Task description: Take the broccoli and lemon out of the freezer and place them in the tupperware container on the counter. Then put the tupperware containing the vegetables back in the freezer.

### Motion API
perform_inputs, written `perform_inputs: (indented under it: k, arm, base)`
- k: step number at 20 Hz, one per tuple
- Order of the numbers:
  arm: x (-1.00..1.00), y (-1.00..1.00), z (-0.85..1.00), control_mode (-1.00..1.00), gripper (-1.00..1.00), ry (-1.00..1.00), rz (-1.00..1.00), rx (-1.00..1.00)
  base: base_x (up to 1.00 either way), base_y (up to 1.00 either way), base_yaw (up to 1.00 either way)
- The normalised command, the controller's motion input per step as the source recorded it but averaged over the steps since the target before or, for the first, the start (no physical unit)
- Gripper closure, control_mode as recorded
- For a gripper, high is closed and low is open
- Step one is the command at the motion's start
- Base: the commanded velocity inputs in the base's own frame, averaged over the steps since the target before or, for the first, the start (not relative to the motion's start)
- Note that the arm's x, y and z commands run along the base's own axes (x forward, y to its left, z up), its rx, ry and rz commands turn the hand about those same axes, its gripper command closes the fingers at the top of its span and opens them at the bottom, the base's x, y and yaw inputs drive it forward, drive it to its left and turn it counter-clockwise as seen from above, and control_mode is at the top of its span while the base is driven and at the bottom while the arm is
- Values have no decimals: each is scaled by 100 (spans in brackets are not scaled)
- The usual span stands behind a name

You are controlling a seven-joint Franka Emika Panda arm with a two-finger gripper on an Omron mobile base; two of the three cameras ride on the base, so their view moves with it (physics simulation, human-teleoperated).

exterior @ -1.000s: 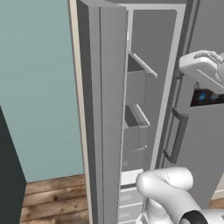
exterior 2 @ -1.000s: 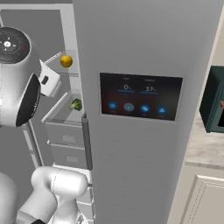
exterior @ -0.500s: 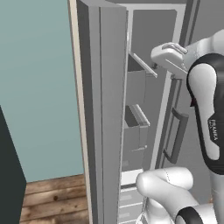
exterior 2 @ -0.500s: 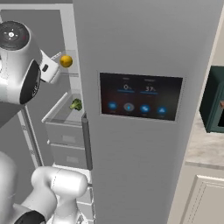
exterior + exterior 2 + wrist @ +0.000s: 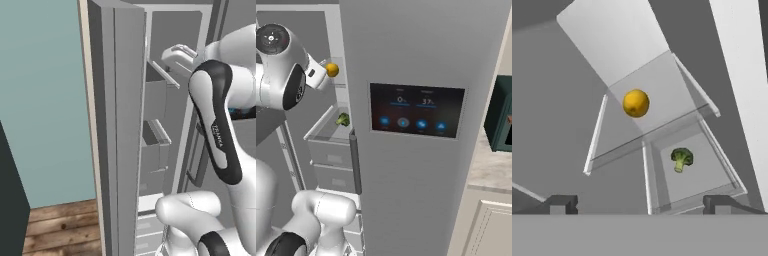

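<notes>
Arm bent sharply: in left base view it rises from lower right, elbow folds up along the right edge, and the white hand section reaches leftward into the upper centre, into the open freezer (image 5: 125, 100) compartment. In right base view the big white/dark joint sits upper left, w/ the hand end poking right, just beside the lemon (image 5: 332, 69). Whether it touches the lemon can't be told from that angle.

Gripper (image 5: 639, 204): hand view shows the two dark fingertips (image 5: 561, 204) at bottom left and bottom right of frame, spread wide, nothing between them. Jaws fully apart, empty. Hand is rolled, so shelves look tilted in that view.

Lemon in hand view: upper centre, on a clear glass shelf (image 5: 657, 100), well beyond the tips. In right base view it sits upper left, on the upper shelf inside the freezer.

Broccoli (image 5: 682, 159): hand view centre-right, lower than lemon, lying on the grey tray-like shelf below. Right base view has it at left-centre (image 5: 343, 119), on the top of the grey drawer stack (image 5: 331, 150), below the lemon.

Writing: black arm link in left base view carries white lettering along it, reads "FRANKA" approx, small. Freezer's dark display panel (image 5: 416, 110), centre of right base view, shows blue-lit digits, approx "0" and "37", plus a row of round blue icons; rest too small to read.

Dark green toaster oven (image 5: 501, 120) at right edge, on the beige counter (image 5: 491, 170).
</notes>
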Motion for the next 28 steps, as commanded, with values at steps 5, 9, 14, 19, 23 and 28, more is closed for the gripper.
perform_inputs:
  k: [5,9,14,19,23,28]
  arm:
    - [56,1,0,-100,-100,2,-7,6]
    - [54,0,0,-100,-100,9,-5,11]
    - [47,7,0,-100,-100,11,-3,11]
    - [37,17,0,-100,-100,9,-2,5]
    - [36,16,0,-100,-100,5,-2,0]
    - [36,7,-2,-100,-100,1,-3,0]
  base:
    - [0,0,0]
    - [0,0,0]
    - [0,0,0]
    - [0,0,0]
    - [0,0,0]
    - [0,0,0]
